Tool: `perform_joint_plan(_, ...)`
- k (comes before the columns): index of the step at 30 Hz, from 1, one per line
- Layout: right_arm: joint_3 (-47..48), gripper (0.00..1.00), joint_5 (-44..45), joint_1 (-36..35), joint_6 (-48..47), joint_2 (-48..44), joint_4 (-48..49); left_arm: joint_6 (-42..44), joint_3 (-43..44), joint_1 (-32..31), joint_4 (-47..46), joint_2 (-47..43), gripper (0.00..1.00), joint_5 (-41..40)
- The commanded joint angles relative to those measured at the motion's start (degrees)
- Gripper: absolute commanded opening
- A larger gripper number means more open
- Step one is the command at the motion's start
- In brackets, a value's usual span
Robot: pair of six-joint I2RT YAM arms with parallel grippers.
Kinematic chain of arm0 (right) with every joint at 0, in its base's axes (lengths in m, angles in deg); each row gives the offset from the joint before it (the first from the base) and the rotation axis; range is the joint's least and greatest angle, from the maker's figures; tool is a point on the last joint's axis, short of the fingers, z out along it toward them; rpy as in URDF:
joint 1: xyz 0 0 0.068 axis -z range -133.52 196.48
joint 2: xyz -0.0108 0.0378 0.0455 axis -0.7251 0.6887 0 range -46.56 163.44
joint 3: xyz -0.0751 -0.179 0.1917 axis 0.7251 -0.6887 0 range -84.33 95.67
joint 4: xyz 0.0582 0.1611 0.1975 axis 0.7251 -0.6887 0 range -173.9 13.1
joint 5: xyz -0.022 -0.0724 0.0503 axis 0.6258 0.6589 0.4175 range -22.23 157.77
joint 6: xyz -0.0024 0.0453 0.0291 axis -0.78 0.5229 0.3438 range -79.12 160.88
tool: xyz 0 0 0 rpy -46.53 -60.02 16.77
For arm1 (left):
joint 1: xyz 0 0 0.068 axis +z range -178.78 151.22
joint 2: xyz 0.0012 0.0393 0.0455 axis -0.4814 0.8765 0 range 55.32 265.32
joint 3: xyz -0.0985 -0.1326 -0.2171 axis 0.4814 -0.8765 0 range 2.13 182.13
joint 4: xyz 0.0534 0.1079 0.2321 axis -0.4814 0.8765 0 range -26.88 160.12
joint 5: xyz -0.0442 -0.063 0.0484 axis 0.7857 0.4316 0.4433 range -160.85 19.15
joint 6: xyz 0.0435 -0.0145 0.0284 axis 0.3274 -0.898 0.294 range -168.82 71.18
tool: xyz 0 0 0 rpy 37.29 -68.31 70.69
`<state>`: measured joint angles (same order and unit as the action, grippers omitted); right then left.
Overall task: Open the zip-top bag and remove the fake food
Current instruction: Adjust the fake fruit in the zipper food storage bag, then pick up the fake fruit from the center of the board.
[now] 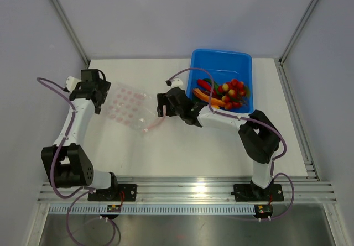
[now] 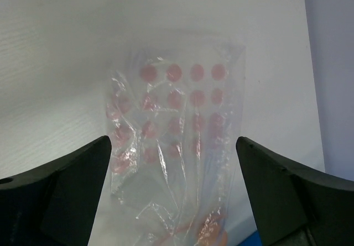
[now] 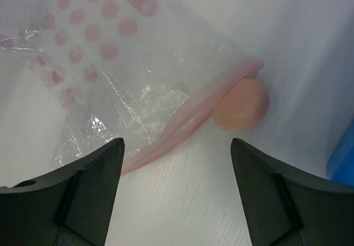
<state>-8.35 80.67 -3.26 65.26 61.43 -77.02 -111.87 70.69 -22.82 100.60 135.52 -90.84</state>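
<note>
A: Gripper states?
B: Wide open on the left gripper (image 2: 172, 141), nothing between the jaws, hanging over the dotted end of the bag (image 1: 128, 109). Same for the right gripper (image 3: 177, 144): wide, empty, over the strip (image 3: 182, 124).
A: Where's the bag?
B: Flat on the table (image 1: 182, 152), between the two grippers, left of the tub (image 1: 221, 58). Looks empty, just pink dots and crinkles.
A: And the food?
B: Most of the food (image 1: 224, 94) heaped in the tub. One egg (image 3: 241, 105) on the table, outside the bag, right at the strip's end. Touching or just beside, cannot tell.
A: Step?
B: Probably last piece out, so nearly done. Likely an egg pickup next, right side.
A: Tips?
B: Shift the right gripper over the egg before dropping. Centre the jaws on it and keep the near finger off the strip. Round and smooth, so likely to squirt out of an off-centre pinch. Close slowly at the widest part. Keep the left gripper above the plastic, or pin the dotted end lightly if the bag drags.
A: Risk?
B: Catching film with the egg and hauling the bag along to the tub.
</note>
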Motion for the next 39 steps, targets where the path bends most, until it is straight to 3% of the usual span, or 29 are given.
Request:
perform_joint_plan(1,3.72,0.85,3.18,-0.45,5.41,0.47,-5.33,-3.22,-3.23,-4.37,-2.55,-3.21,0.99,1.35)
perform_joint_plan(9,7.33,0.87,7.22,-1.94,14.19,3.02,-9.98,-5.07,-10.37,-10.26,-7.94,-6.02,0.99,1.71)
perform_joint_plan(14,10.67,0.89,19.06,-4.75,17.28,5.21,-14.72,-5.16,-17.12,-12.02,-14.34,-6.03,0.99,-0.14)
perform_joint_plan(18,15.14,0.92,23.12,-5.72,13.5,8.9,-17.27,-4.2,-16.98,-12.19,-14.81,-5.32,0.99,-0.05)
perform_joint_plan(21,17.17,0.92,24.17,-5.72,9.99,11.1,-18.07,-3.05,-15.64,-13.86,-12.25,-5.23,0.99,-4.7)
perform_joint_plan(30,22.44,0.94,26.2,-5.63,-2.66,14.01,-17.81,-3.75,-16.35,-13.95,-12.51,-3.04,0.99,-3.13)
perform_joint_plan(39,27.72,0.95,18.04,-3.18,-15.33,15.59,-20.88,-3.75,-16.96,-14.04,-13.92,-2.42,0.99,-1.81)
